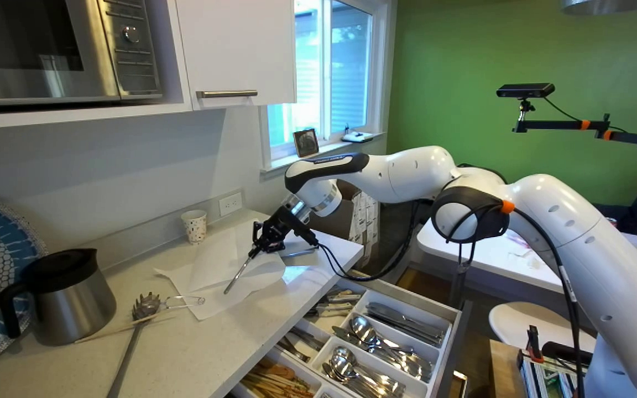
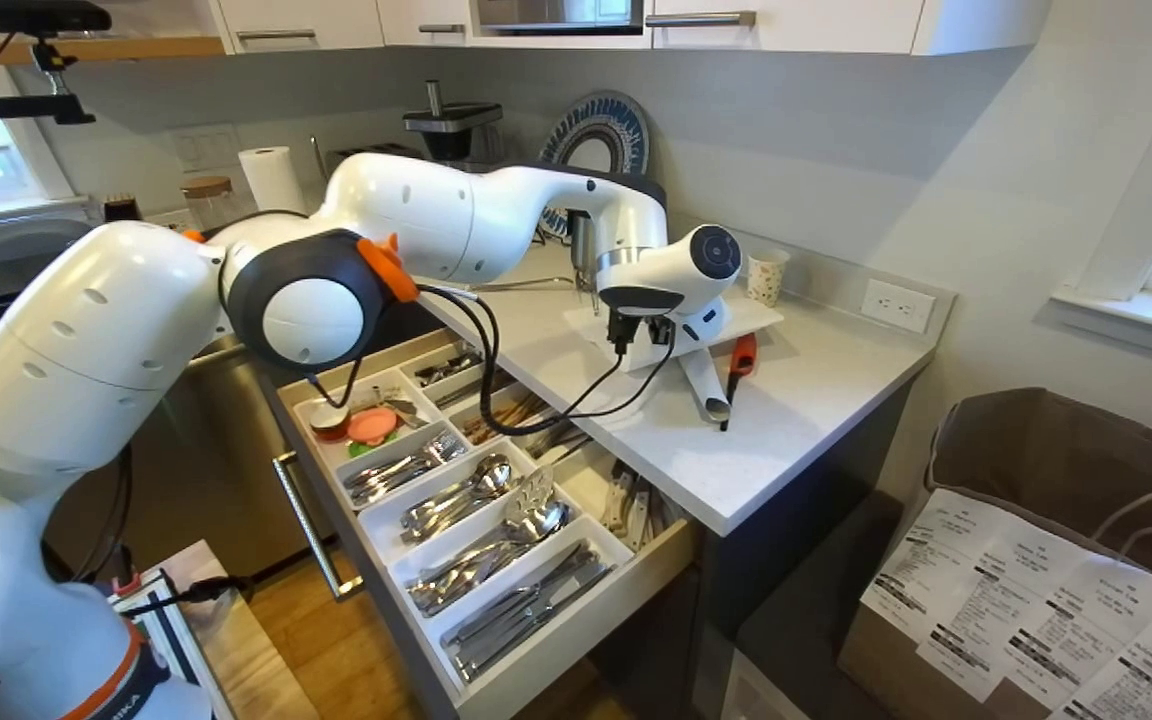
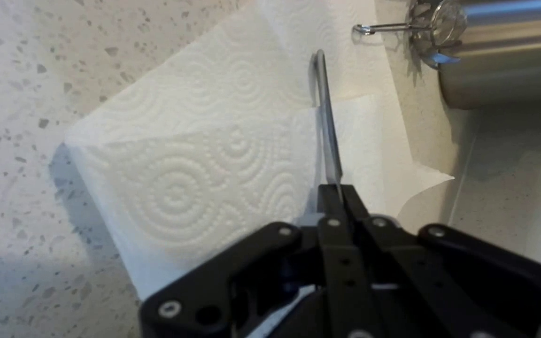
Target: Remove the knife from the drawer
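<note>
The knife (image 3: 328,122) is slim and silver-grey. My gripper (image 3: 341,195) is shut on one end of it in the wrist view. An exterior view shows the gripper (image 1: 253,254) above the counter, with the knife (image 1: 237,276) slanting down over white paper towel. I cannot tell whether its free end touches the towel. In an exterior view the arm hides the knife and most of the gripper. The white drawer stands open below the counter in both exterior views (image 1: 407,292) (image 2: 591,622). Its divided tray holds other silver cutlery and tan wooden utensils.
Paper towel (image 3: 181,188) lies on the counter. A whisk (image 1: 183,302), a pasta server (image 1: 146,307) and a steel jug (image 1: 69,296) stand or lie near it. A paper cup (image 1: 194,226) is by the wall. A red-handled tool (image 2: 743,355) lies near the counter's corner.
</note>
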Controlling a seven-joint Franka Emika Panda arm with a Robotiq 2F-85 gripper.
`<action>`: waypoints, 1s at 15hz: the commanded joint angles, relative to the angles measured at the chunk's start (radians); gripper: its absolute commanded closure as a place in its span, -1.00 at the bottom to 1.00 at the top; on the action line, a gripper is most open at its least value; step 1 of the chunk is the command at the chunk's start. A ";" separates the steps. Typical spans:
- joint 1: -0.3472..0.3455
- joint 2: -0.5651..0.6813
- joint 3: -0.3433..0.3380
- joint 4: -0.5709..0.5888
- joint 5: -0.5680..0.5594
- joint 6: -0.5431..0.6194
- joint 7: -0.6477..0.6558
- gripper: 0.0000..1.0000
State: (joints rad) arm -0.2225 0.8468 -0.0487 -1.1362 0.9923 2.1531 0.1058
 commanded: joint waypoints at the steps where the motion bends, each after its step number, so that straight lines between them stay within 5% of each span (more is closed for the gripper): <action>1: -0.020 0.051 0.015 0.070 -0.033 -0.036 0.069 0.98; 4: -0.025 0.064 0.019 0.090 -0.032 -0.044 0.094 0.91; 7: -0.028 0.070 0.022 0.107 -0.032 -0.060 0.114 0.54; 12: -0.030 0.076 0.022 0.128 -0.035 -0.077 0.133 0.35; 15: -0.028 0.058 0.018 0.122 -0.051 -0.097 0.138 -0.20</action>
State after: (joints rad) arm -0.2352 0.8974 -0.0443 -1.0453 0.9827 2.1023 0.2123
